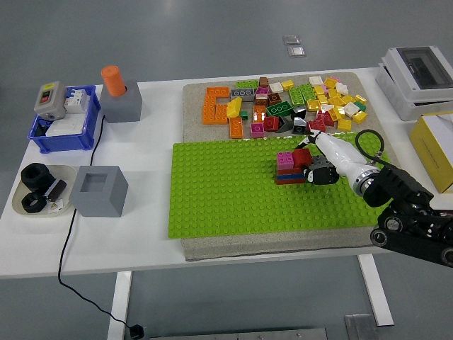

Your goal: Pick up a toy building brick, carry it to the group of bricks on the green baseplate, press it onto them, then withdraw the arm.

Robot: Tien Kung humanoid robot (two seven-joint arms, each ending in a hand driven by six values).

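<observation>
Right hand (316, 168): white, reaching in from the right, fingers curled against the right side of the brick stack; whether they pinch a brick cannot be told.
Brick stack (291, 168): red, pink, blue and dark bricks, seated on the green baseplate (226, 205).
Loose bricks (283, 103): scattered on the grey mat behind the baseplate.
Table (152, 234): white.

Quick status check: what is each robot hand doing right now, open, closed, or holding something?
Left robot hand: not in view.
Right robot hand: at the brick stack on the green baseplate; whether the fingers are open or closed cannot be told.
</observation>
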